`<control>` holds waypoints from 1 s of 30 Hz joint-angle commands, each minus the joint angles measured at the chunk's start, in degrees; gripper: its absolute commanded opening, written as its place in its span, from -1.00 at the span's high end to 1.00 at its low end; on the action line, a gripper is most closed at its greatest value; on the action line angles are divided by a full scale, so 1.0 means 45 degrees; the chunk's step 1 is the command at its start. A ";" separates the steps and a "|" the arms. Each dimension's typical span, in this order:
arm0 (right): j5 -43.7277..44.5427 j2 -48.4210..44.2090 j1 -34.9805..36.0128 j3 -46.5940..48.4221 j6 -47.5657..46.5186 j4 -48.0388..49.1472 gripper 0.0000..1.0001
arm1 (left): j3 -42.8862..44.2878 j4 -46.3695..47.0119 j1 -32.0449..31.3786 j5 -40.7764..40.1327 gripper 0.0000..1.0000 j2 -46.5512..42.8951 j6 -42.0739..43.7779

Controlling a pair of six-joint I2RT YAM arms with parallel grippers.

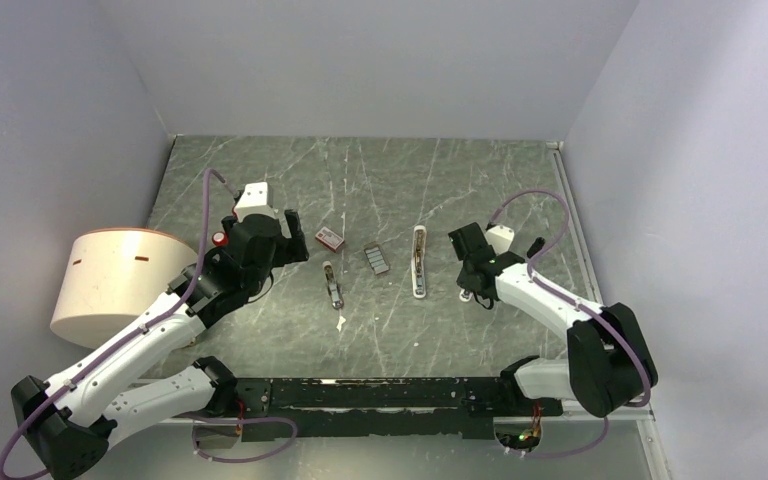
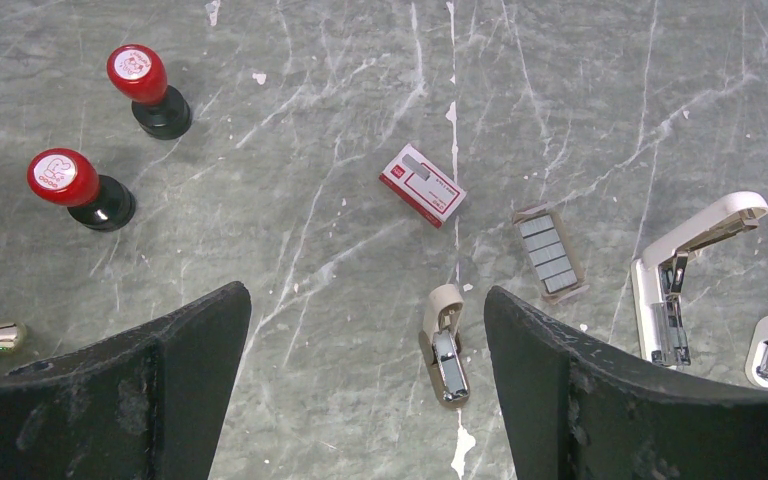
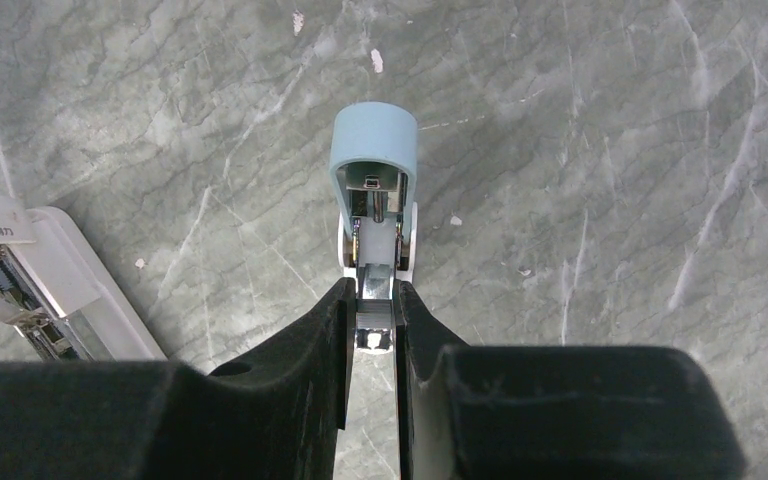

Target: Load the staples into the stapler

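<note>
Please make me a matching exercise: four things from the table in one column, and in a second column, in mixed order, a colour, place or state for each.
1. staples
2. light-blue stapler
3. beige stapler
4. small box

A. red and white
B. held at its metal part by the right fingers
C. dark grey, between the box and the long white stapler
D. lying open, grey metal showing, not held

Pairs: 1-C, 2-B, 3-D, 4-A
</note>
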 commanded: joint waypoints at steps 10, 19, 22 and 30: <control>-0.0100 0.0491 -0.0099 -0.0320 0.0150 0.0452 0.57 | 0.0012 0.0390 0.0048 0.0002 -0.82 0.0025 -0.0013; -0.0015 0.0359 -0.0100 -0.0369 0.0231 0.0270 0.58 | 0.0026 0.0412 0.0048 0.0041 -0.81 0.0055 -0.0033; -0.0076 0.0400 -0.0085 -0.0352 0.0298 0.0161 0.57 | 0.0060 0.0427 0.0047 0.0061 -0.81 0.0090 -0.0024; -0.0399 0.0219 -0.0080 -0.0440 0.0434 -0.0073 0.56 | 0.0041 0.0468 0.0047 0.0080 -0.82 0.0104 -0.0013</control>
